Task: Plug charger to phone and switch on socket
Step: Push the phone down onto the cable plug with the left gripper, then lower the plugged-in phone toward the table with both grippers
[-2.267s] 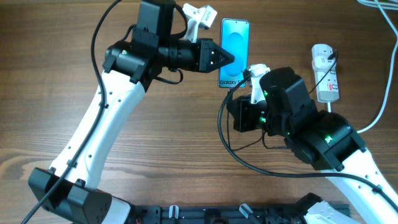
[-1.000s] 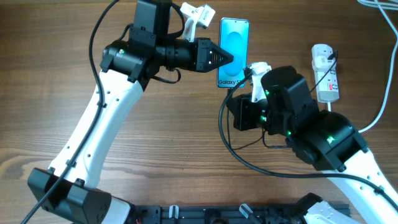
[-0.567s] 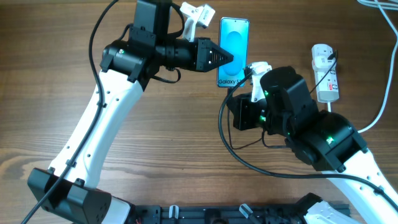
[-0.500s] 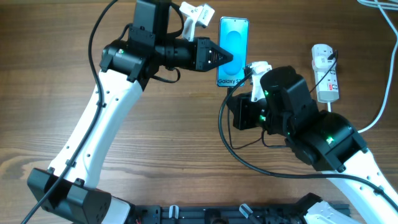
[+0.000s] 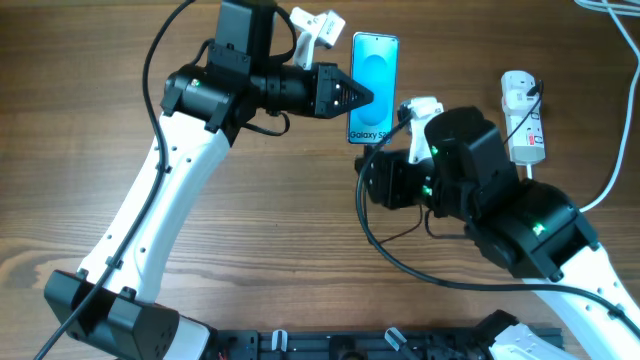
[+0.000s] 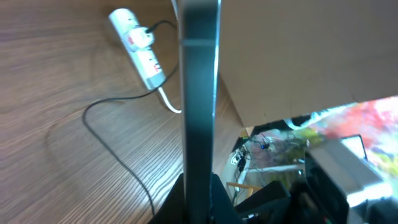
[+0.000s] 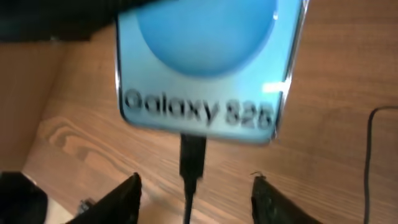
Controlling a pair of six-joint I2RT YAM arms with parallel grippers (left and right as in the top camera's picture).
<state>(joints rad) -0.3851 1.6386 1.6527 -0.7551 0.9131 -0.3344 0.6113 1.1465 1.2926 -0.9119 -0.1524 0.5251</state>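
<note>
The phone, cyan screen lit, is raised off the table, and my left gripper is shut on its long edge. From the left wrist I see it edge-on as a dark slab rising from between the jaws. The charger's dark connector sits in the port on the phone's bottom edge. My right gripper stands open just below it, fingers apart either side of the cable and not touching it. The thin black cable loops under the right arm. The white socket lies at the right.
A white cord runs from the socket off the table's right edge. The charger's cable curves over the wood toward the socket. Both arms crowd the upper middle of the table.
My right gripper has opened and let go of the connector, which stays in the phone. The right arm has shifted slightly, and the phone has edged a little left.
</note>
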